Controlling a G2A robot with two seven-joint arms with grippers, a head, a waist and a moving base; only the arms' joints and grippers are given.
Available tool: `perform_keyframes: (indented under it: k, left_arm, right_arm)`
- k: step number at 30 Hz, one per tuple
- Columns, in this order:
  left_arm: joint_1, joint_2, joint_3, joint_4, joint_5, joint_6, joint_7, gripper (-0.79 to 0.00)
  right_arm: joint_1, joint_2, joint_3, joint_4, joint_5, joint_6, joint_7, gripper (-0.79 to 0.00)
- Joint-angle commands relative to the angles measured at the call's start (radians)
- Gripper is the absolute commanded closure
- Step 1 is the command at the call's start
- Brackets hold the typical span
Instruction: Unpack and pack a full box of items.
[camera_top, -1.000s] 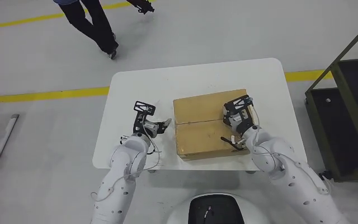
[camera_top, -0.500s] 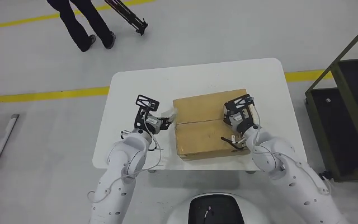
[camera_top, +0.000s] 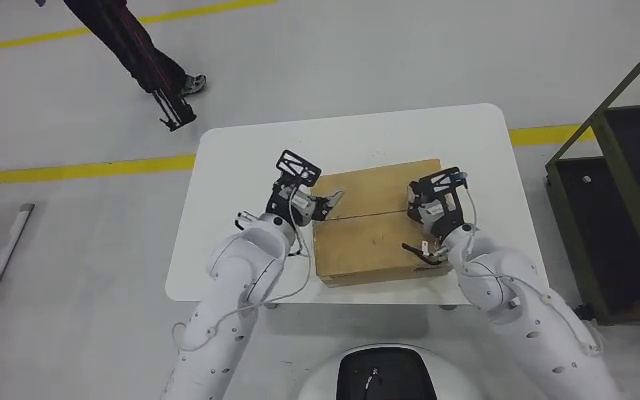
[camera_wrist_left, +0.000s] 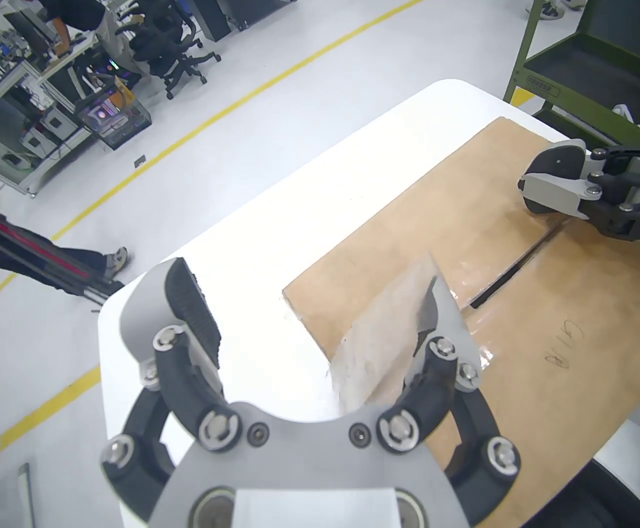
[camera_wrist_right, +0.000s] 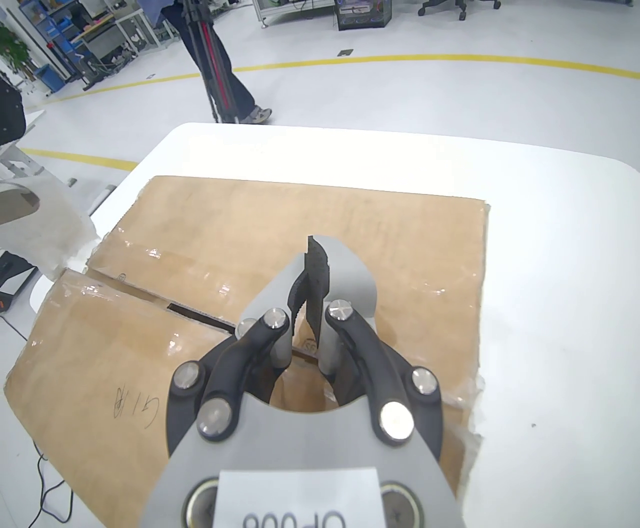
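A flat brown cardboard box (camera_top: 365, 250) lies near the middle of the white counter (camera_top: 240, 170). Its two top flaps are down, with a narrow dark gap at the seam, glossy clear tape alongside, and a pen scribble on the near flap.

Matt cardboard box (camera_top: 365, 250), glossy tape (camera_wrist_right: 215, 280), smooth table (camera_top: 240, 170).

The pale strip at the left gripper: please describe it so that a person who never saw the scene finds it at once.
On the white table lies a closed cardboard box, and the open left gripper hangs over the end of its middle seam. The pale strip leans against one finger. Unlike the glossy tape flat on the box, it is matt, ragged and upright.
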Motion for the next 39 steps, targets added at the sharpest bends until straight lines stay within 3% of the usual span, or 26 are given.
perform_keyframes:
  k: [1,12,27,33,39]
  left_arm:
    - [-0.026,-0.006,0.031,0.005,0.021,0.007,-0.005,-0.785]
    - [-0.157,-0.052,0.195,0.066,0.093,0.028,-0.023,-0.785]
    - [-0.264,-0.130,0.366,0.184,0.100,0.074,-0.014,-0.785]
    - [-0.282,-0.152,0.383,0.193,0.086,0.077,-0.022,-0.785]
    - [-0.252,-0.150,0.334,0.124,0.089,0.068,-0.071,-0.785]
  right_arm:
    - [-0.009,0.001,0.012,-0.005,0.003,0.002,-0.001,0.000]
    - [-0.064,0.009,0.103,-0.038,0.024,0.015,-0.015,0.000]
    - [-0.165,0.022,0.263,-0.085,0.080,0.011,-0.044,0.000]
    - [-0.200,0.027,0.318,-0.111,0.122,-0.014,-0.043,0.000]
    - [-0.207,0.031,0.368,-0.152,0.154,-0.027,-0.043,0.000]
